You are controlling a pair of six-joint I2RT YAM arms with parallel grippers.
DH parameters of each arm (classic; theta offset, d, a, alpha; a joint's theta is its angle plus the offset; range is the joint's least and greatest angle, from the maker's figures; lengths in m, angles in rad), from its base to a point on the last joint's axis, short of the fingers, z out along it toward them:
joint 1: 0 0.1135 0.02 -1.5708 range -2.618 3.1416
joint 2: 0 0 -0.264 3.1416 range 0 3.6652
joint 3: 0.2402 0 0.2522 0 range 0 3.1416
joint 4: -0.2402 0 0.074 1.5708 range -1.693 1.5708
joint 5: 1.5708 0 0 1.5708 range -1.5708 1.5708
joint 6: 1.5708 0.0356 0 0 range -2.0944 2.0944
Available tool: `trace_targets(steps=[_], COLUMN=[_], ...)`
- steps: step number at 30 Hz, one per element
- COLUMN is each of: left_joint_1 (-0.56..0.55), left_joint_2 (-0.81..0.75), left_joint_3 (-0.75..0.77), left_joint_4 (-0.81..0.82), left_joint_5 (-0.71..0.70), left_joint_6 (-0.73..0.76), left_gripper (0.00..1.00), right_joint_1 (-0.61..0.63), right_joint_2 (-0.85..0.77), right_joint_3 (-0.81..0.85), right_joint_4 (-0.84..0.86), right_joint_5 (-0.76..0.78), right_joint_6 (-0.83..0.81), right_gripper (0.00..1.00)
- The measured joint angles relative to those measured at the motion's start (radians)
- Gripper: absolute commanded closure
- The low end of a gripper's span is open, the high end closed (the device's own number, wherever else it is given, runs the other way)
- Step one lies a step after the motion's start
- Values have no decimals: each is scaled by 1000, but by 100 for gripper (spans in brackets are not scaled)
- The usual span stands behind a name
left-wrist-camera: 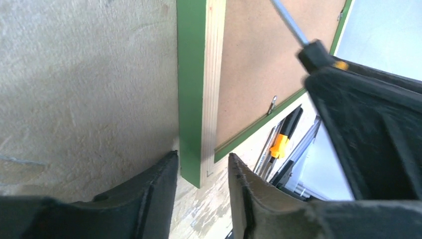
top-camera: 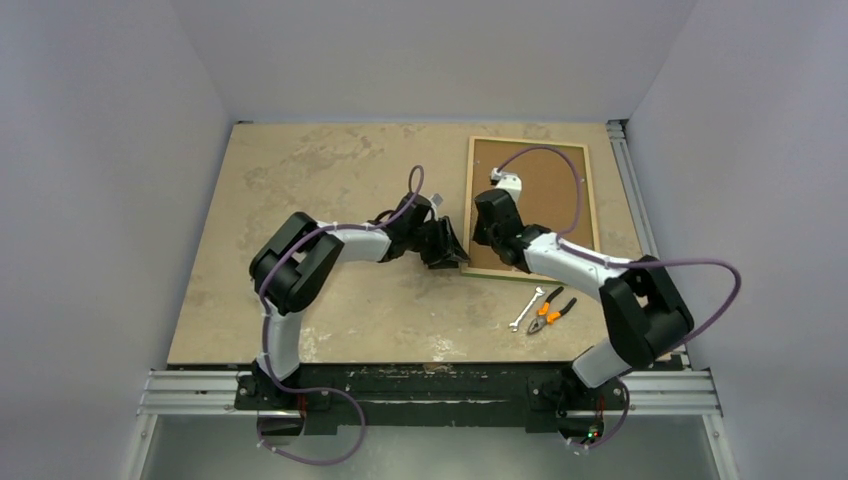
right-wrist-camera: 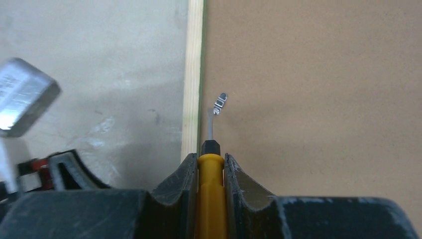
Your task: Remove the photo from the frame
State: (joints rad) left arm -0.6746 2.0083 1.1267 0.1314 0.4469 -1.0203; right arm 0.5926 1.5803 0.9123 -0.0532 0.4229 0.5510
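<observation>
Right wrist's extra — gripper (right-wrist-camera: 209, 158), probable screwdriver (right-wrist-camera: 210, 199).

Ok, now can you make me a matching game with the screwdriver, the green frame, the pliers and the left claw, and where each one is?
Things:
1. screwdriver
2. frame
3. pliers
4. left claw

Places:
A. open, one finger on each side of the frame's corner
B. lying on the table beside a wrench
C. gripped in the right claw
D. flat on the table, brown back facing up

Pairs: 1-C, 2-D, 3-B, 4-A
</observation>
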Motion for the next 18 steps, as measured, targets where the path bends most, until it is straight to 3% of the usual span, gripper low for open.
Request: trace_targets(steps=[8,18], left_joint_1=[0,12], left_joint_2=[-25,-25], left_joint_3=[-12,121], left_joint_4=[-9,-175], left_joint_5=[26,35], left_joint_6=[13,88], left_gripper=[47,48], right_joint_1=[-144,-309], right_joint_2=[-141,101], right_joint_3=[-8,115], right_joint_4=[42,77], right_joint_5=[-111,-260], right_joint_6=[-26,-32], right_gripper=[100,100])
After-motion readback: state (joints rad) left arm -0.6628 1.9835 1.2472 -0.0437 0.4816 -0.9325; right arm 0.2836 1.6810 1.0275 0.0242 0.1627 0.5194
